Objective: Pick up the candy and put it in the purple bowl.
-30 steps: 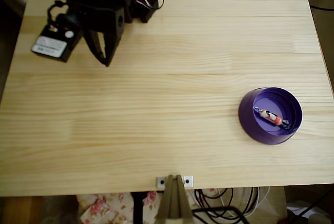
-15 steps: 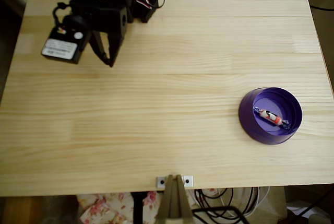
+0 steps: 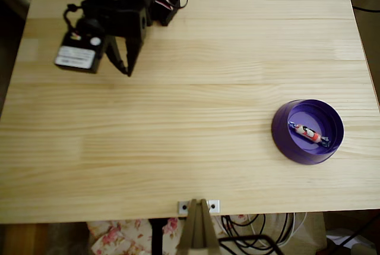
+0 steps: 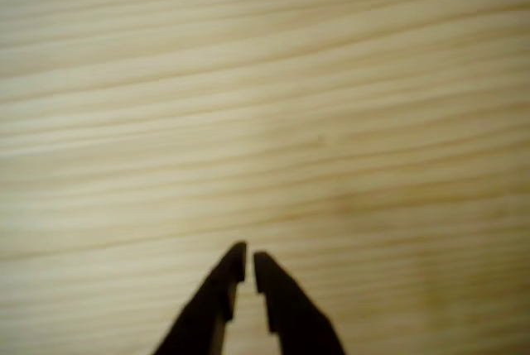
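Bare wooden table point(image 3: 196, 88) between us, my pincer point(image 3: 127, 69) pressed nearly together and empty at the top left, the candy point(image 3: 309, 133) lying inside the purple bowl point(image 3: 285, 142), well apart at lower right.

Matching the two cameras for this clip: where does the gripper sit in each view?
Overhead view: gripper at upper left of the table, tips nearly together, far from the bowl holding the candy.
Wrist view: gripper at bottom centre, empty.
Shared landmark: the table's pale wood grain.
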Controlling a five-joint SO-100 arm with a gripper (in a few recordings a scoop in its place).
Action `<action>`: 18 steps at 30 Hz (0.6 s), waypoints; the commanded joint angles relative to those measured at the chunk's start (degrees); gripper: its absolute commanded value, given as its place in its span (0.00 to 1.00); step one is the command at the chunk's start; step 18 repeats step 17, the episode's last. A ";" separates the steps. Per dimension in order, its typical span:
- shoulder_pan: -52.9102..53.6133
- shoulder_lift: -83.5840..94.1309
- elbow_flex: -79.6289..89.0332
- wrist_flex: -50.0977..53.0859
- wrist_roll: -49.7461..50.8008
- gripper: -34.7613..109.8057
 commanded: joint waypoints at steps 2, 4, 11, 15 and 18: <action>0.18 0.53 -0.88 1.05 -0.53 0.24; -0.09 0.53 -0.97 1.23 2.46 0.24; -2.55 0.53 -0.97 1.32 1.49 0.24; -2.55 0.53 -0.97 1.32 1.49 0.24; -2.55 0.53 -0.97 1.32 1.49 0.24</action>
